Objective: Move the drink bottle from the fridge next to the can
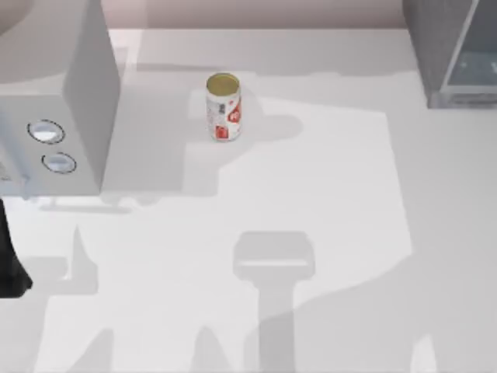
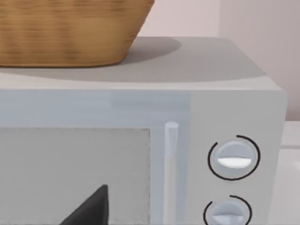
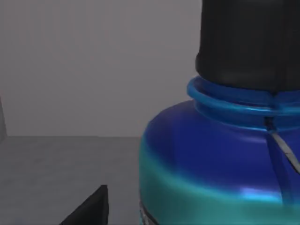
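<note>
top view: the can (image 1: pixel 224 107) stands upright mid-table, the fridge (image 1: pixel 454 50) at the far right corner, a grey box (image 1: pixel 58 101) at left. left wrist view: that box and a basket (image 2: pixel 70 30). right wrist view: the bottle (image 3: pixel 220 159) sits close against grey walls; i cannot tell either gripper's state.

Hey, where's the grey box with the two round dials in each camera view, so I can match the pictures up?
Top view: the dial box stands at the table's left edge, left of the can.
Left wrist view: its front is seen close up, a wicker basket on top.
Right wrist view: this camera faces the drink bottle against grey walls instead.
Shared landmark: the upper dial, top and left wrist views.
</note>
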You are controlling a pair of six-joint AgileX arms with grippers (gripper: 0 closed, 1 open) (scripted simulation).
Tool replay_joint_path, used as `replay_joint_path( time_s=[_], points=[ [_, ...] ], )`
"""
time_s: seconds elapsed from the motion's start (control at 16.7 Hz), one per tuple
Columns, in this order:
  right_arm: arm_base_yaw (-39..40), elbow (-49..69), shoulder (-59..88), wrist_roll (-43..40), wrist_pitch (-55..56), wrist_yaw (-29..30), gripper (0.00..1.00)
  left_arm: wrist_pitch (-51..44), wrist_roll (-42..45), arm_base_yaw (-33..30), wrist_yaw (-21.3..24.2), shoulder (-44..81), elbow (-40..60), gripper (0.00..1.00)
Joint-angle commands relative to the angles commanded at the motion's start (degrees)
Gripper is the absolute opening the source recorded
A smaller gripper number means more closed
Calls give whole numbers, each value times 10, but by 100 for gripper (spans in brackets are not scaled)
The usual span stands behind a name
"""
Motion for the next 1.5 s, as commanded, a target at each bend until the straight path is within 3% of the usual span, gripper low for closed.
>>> replay_joint_path(
  time_s=[0.42,1.2,1.5],
  points=[
    [5,51,24,0,-28,5,100,0,0,0,0,0,0,100],
    [5,51,24,0,-28,5,2,0,0,0,0,0,0,100],
    [5,51,24,0,-28,5,0,0,0,0,0,0,0,100]
  ],
)
